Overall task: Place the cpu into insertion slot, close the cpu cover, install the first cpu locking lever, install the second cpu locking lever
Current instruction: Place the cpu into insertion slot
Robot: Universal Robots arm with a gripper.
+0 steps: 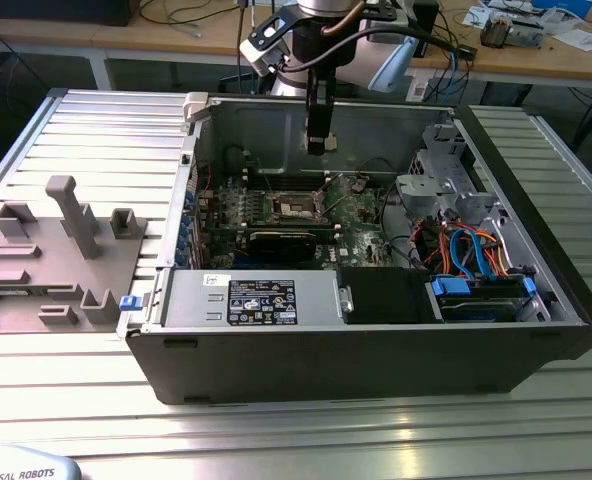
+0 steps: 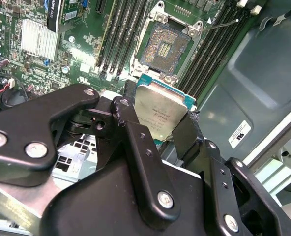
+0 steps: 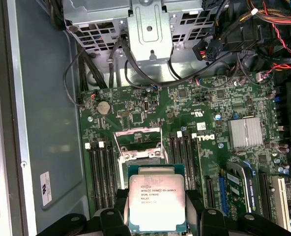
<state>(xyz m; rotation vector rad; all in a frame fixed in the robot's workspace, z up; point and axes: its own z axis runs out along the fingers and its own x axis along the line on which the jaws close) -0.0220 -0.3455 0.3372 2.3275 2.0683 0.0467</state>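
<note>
Exterior view: the open PC case (image 1: 376,345) lies on a ribbed aluminium table (image 1: 276,420), w/ a grey fixture block (image 1: 61,250) off to the exterior view's left. The arm comes down from the top edge. The gripper (image 1: 319,146) hangs inside the case, above the green motherboard (image 1: 276,212) and clear of it, roughly over the insertion slot (image 1: 298,207). The chip is too small to make out here. A labelled power supply (image 1: 256,300) sits at the near wall, and blue and orange cables (image 1: 471,245) lie to the exterior view's right. Second wrist view: the gripper (image 2: 159,118) is clamped on the cpu (image 2: 160,114), w/ the black fingers (image 2: 122,109) pressing its two opposite edges and the dull silver top facing the camera. The chip is in the air, not seated. The insertion slot (image 2: 165,48) lies just past it on the board, apart from it, its contact field bare and uncovered, btwn two banks of black RAM slots (image 2: 118,34). A finned heatsink (image 2: 37,37) is further off. First wrist view: the cpu (image 3: 157,200) is pinched in the gripper (image 3: 157,209), a finger (image 3: 117,199) at each side. The insertion slot (image 3: 140,147) sits just beyond the chip's far edge, partly hidden by it. A coin cell (image 3: 103,107), a heatsink (image 3: 245,132) and a metal drive cage (image 3: 148,24) w/ black cabling lie further out.
</note>
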